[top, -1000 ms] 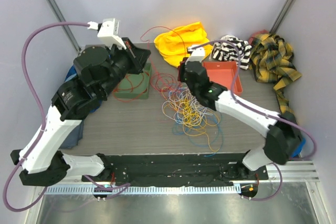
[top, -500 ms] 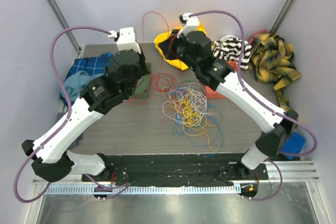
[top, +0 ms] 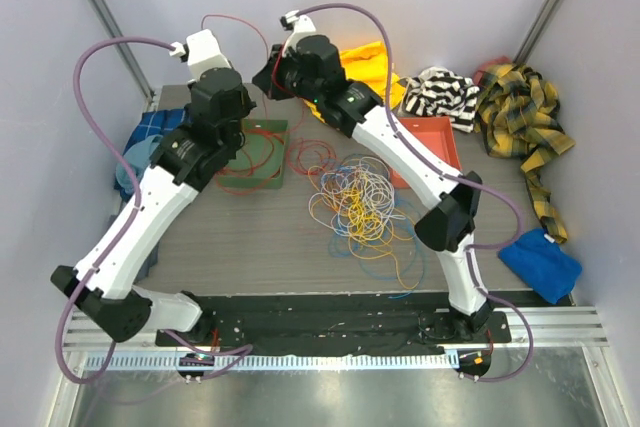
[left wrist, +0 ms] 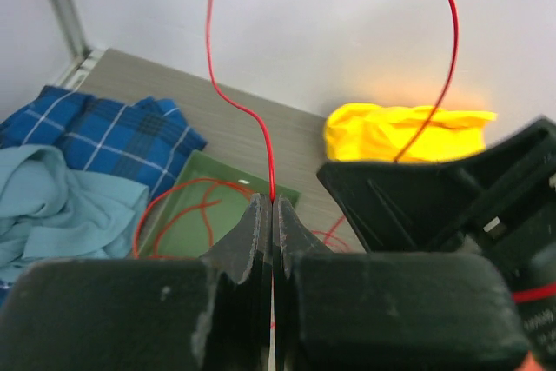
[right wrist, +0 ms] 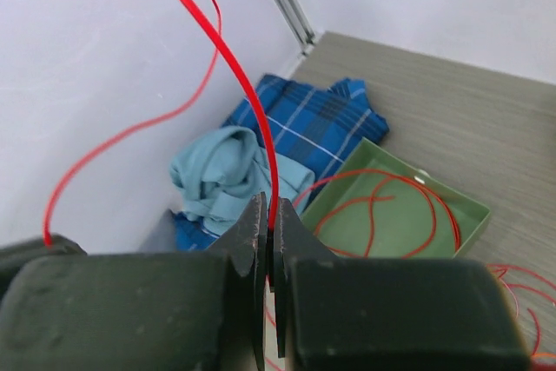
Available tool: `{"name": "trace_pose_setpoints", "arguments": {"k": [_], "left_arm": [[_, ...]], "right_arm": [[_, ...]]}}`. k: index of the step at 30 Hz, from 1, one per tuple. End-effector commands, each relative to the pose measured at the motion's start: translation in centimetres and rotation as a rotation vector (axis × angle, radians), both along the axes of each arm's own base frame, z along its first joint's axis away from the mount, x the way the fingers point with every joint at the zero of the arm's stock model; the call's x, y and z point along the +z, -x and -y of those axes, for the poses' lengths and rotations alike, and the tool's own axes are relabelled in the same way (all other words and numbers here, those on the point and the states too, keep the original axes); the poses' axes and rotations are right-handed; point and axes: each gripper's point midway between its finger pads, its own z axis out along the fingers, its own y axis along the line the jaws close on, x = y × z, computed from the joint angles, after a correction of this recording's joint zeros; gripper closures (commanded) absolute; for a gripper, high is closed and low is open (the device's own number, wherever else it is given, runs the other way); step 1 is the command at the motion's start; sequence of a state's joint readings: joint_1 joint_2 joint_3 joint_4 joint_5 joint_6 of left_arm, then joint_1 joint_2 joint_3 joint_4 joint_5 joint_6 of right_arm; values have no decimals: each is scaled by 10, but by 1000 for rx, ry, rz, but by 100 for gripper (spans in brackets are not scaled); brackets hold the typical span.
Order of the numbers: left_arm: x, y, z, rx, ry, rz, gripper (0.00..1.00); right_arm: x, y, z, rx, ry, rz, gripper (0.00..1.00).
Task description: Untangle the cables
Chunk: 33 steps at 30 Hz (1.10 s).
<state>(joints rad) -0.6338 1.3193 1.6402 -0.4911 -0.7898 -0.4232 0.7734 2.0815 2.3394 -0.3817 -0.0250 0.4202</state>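
The cables (top: 362, 209) lie in a loose heap of yellow, orange, white, blue and red loops at the table's middle. One red cable (top: 238, 19) arcs high through the air between my two grippers. Another length of it coils in the green tray (top: 228, 183). My left gripper (left wrist: 272, 202) is shut on this red cable (left wrist: 228, 102), raised above the tray. From the top view it (top: 205, 35) is mostly hidden behind its black wrist. My right gripper (right wrist: 270, 206) is shut on the same red cable (right wrist: 234, 76). It (top: 262, 75) hangs close beside the left one, over the tray (right wrist: 473, 206).
A blue plaid cloth (top: 150, 135) and a light blue cloth (right wrist: 217, 171) lie left of the tray. A yellow cloth (top: 372, 62), a striped cloth (top: 440, 92), a plaid shirt (top: 520, 112) and a red tray (top: 432, 142) sit at the back right. A blue cloth (top: 540, 265) lies near right.
The left arm has come down, the right arm has risen, and both have swung toward the back left. The right gripper left the heap and drew the red cable up. Red loops now lie in the green tray.
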Motion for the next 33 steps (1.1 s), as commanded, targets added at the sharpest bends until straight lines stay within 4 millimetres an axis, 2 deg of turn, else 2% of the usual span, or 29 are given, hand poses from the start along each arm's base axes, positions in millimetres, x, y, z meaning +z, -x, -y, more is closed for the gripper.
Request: {"name": "trace_pose_setpoints", "arguments": {"k": [1, 2, 4, 5, 6, 7, 8, 10, 11, 12, 14, 17, 18, 19, 21, 23, 24, 25, 26, 27, 29, 33], "left_arm": [[-35, -34, -15, 86, 35, -41, 100], [-42, -41, -27, 118, 31, -61, 100], [-66, -59, -30, 136, 31, -111, 100], [-74, -65, -40, 164, 36, -133, 100], [-84, -72, -42, 170, 49, -153, 100], [-103, -82, -42, 177, 43, -192, 100], [-115, -88, -46, 180, 52, -221, 100], [-134, -97, -48, 189, 60, -256, 100], [-154, -104, -50, 203, 51, -298, 100], [-163, -108, -52, 210, 53, -312, 100], [-187, -118, -57, 236, 53, -357, 100], [-203, -129, -61, 247, 68, -387, 100], [-204, -130, -62, 248, 75, -389, 100], [-203, -131, -64, 253, 80, -388, 100], [-187, -131, -65, 246, 91, -359, 100], [-172, -127, -64, 228, 94, -336, 100], [-157, -122, -64, 214, 111, -305, 100], [-156, -117, -63, 203, 116, -303, 100], [-153, -114, -63, 199, 129, -293, 100], [-138, -107, -65, 193, 148, -256, 100], [-135, -100, -67, 192, 155, -241, 100], [-110, -90, -72, 193, 160, -187, 100]], "right_arm": [[-41, -16, -16, 6, 65, -7, 99], [-64, -24, -20, -7, 100, -24, 99], [-84, -35, -19, -41, 137, -30, 99], [-104, -42, -21, -54, 170, -44, 99], [-113, -46, -20, -61, 182, -52, 99], [-123, -50, -21, -63, 192, -61, 99], [-141, -55, -21, -72, 217, -80, 99], [-157, -64, -18, -90, 240, -92, 99], [-164, -67, -17, -91, 252, -93, 99], [-179, -70, -20, -73, 265, -108, 99], [-191, -72, -24, -56, 280, -110, 99], [-205, -80, -26, -70, 288, -105, 99], [-199, -84, -26, -79, 271, -99, 99], [-203, -87, -26, -88, 269, -105, 99], [-190, -93, -25, -100, 237, -86, 99], [-163, -87, -27, -90, 195, -51, 99], [-158, -88, -27, -92, 174, -34, 99], [-131, -84, -25, -99, 141, 5, 99], [-120, -79, -27, -99, 128, 27, 99], [-106, -79, -27, -103, 108, 54, 99], [-73, -73, -28, -101, 76, 100, 99], [-41, -66, -29, -103, 42, 146, 99]]}}
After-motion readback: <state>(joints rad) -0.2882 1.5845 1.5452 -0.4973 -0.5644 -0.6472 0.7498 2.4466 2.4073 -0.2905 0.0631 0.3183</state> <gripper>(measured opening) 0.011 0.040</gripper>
